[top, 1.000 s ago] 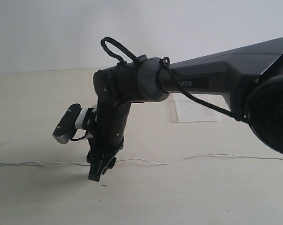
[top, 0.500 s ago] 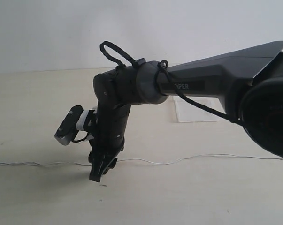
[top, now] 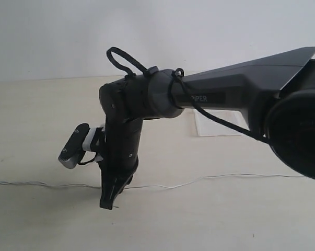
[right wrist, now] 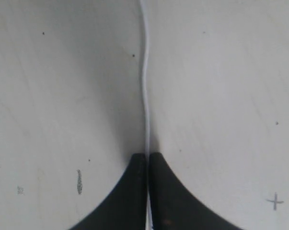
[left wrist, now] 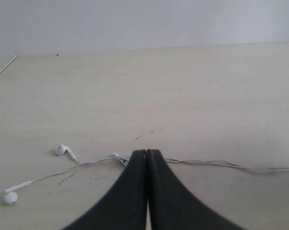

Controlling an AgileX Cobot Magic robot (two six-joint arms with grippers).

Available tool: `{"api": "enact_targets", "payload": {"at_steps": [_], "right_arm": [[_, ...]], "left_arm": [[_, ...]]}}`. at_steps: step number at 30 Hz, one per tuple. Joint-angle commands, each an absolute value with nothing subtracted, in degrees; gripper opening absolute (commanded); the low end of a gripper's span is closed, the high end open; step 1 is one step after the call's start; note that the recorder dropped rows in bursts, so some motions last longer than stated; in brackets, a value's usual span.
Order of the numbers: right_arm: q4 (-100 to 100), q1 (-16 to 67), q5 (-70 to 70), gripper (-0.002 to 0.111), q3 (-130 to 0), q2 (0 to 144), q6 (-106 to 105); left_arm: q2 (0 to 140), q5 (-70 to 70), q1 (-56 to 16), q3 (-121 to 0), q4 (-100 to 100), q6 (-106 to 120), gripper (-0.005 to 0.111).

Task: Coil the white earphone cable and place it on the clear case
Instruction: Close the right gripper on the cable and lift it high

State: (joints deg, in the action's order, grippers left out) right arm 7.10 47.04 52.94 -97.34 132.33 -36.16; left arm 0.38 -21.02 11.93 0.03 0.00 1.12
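Observation:
The white earphone cable lies stretched in a long line across the table. My right gripper points straight down at it, left of centre. In the right wrist view the right gripper is shut with the cable running into the seam between its fingers. My left gripper is shut, well above the table, and the cable passes just beyond its tips. Two earbuds lie at that end. The clear case sits farther back, partly hidden by the right arm.
The right arm spans the exterior view from the right edge, with its wrist camera sticking out to the left. The pale table has small dark marks. The left arm is out of the exterior view.
The right gripper has dropped lower onto the cable and shifted slightly left. The cable around it now sits a little nearer the front edge.

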Motion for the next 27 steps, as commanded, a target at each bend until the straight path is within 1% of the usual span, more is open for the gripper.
{"api": "enact_targets", "payload": {"at_steps": [1, 16, 27], "right_arm": [[4.92, 47.01, 53.61, 0.000, -97.04, 129.50, -33.17], [5.47, 47.01, 50.77, 0.000, -97.04, 112.20, -27.01], [5.47, 47.01, 50.58, 0.000, -97.04, 97.98, -25.57]], "left_arm": [[0.00, -20.47, 11.87, 0.00, 0.00, 1.32, 0.000], [0.00, -20.47, 11.87, 0.00, 0.00, 1.55, 0.000], [0.00, -19.95, 11.87, 0.00, 7.96, 1.50, 0.000]]}}
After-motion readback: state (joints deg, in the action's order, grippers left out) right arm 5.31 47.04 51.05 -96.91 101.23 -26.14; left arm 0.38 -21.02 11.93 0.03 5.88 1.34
